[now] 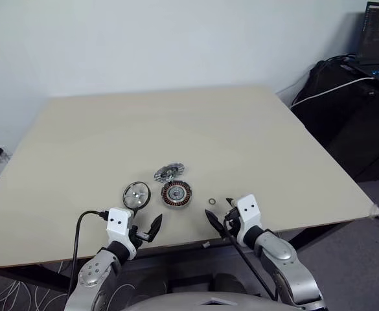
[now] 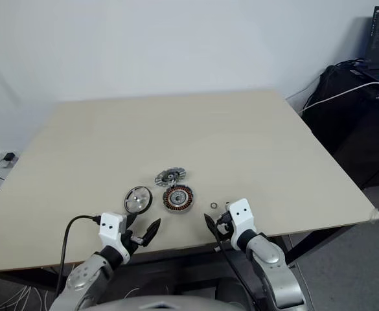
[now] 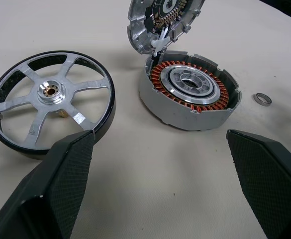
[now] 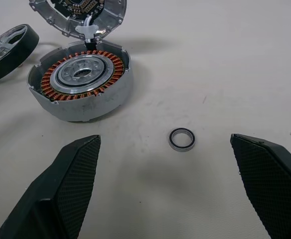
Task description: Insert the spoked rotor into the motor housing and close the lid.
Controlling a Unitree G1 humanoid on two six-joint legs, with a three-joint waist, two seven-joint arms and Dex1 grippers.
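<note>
On the pale counter (image 1: 176,129), near its front edge, lie three round motor parts close together. The spoked rotor (image 3: 50,97), a silver wheel with a dark outer band and a brass-coloured hub, lies flat to the left. Just right of it sits the motor housing (image 3: 190,92), a grey ring with copper windings around a pale centre. The lid (image 3: 162,20) is attached at the housing's far edge, tilted up and open, its inner face showing a dark circuit board. No brand, label or writing can be read on any part. A small loose ring (image 4: 181,139) lies right of the housing, apart from it.

The left gripper (image 1: 145,232) and the right gripper (image 1: 219,214) hover over the counter's front edge, fingers (image 3: 68,174) spread wide and holding nothing.
</note>
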